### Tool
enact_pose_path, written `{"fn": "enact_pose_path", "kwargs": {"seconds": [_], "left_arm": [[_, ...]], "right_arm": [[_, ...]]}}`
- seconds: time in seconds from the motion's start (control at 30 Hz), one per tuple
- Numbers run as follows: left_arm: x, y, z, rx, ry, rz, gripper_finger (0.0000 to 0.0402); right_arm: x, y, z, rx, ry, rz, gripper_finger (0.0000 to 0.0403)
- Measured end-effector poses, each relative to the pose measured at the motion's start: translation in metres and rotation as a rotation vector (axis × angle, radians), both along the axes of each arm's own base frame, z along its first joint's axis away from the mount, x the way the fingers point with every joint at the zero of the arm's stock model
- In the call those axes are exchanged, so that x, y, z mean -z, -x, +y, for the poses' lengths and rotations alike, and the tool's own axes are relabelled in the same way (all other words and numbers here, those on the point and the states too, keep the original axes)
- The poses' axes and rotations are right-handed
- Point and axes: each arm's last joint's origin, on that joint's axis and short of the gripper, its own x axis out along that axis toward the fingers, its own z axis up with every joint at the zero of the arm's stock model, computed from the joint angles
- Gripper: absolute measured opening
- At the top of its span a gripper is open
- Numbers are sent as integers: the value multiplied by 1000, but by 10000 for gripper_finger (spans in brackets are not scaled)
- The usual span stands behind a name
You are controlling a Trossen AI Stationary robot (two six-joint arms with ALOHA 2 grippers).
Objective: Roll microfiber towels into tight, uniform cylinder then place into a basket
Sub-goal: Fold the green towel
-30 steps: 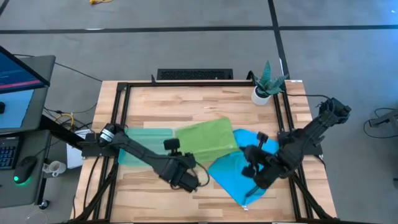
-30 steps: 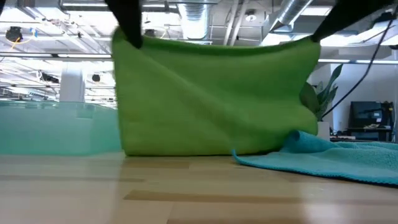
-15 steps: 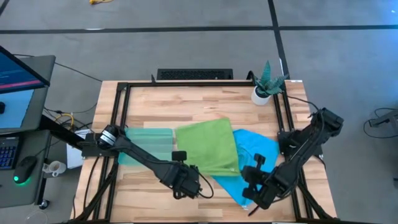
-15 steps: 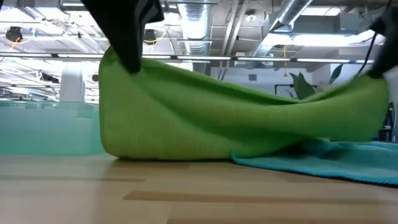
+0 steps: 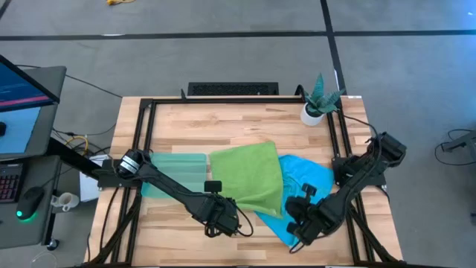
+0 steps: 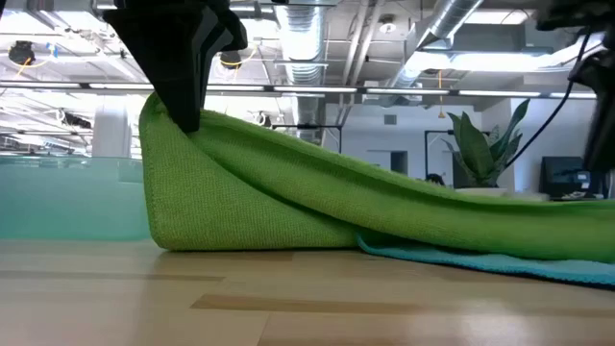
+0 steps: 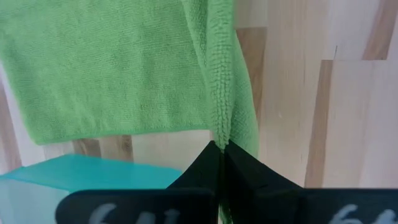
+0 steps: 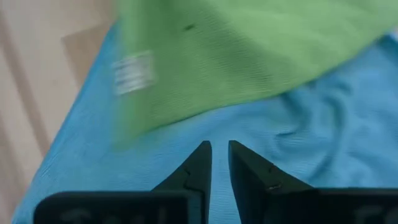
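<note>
Now the lime green towel (image 5: 247, 177) has dropped on its right side: half a second ago the right gripper (image 5: 296, 227) held that corner up; its fingers are now parted a narrow slit with nothing between them, over the sky blue towel (image 5: 305, 179). In the low view the green cloth sloped up at both ends before; it now peaks only at the left and slopes down flat to the right.

Left to right in the high view: translucent teal basket (image 5: 172, 173) at 9 o'clock on the wooden table (image 5: 223, 123), nothing visible inside it. Left gripper (image 5: 223, 221) at 6 o'clock of the green towel, clamped on its near-left corner, pinching a fuzzy folded edge. Green towel at table centre, nubby microfiber, roughly square, its right edge overlapping the blue one. Blue towel at 3 o'clock of the green, flat, slightly wrinkled, with a white tag visible on the green in the right wrist view. Potted plant (image 5: 320, 100) at 1 o'clock, white pot.
</note>
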Motion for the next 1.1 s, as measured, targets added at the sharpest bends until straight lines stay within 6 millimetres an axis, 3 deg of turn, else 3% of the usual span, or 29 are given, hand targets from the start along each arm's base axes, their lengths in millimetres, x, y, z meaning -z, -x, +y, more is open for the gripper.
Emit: {"fn": "enact_pose_path", "kwargs": {"seconds": [0.27, 0.37, 0.47, 0.7, 1.1], "left_arm": [[0, 0, 0, 1, -2, 4, 0], [0, 0, 0, 0, -2, 4, 0], [0, 0, 0, 9, -3, 6, 0], [0, 0, 0, 14, -4, 7, 0], [0, 0, 0, 13, -4, 6, 0]], "right_arm": [[-40, 33, -20, 50, 76, -46, 76], [-46, 42, -24, 99, 53, -81, 71], [-37, 47, -26, 121, -11, -101, 67], [8, 50, -39, 155, -122, -43, 50], [45, 37, -54, 62, -361, -3, 5]]}}
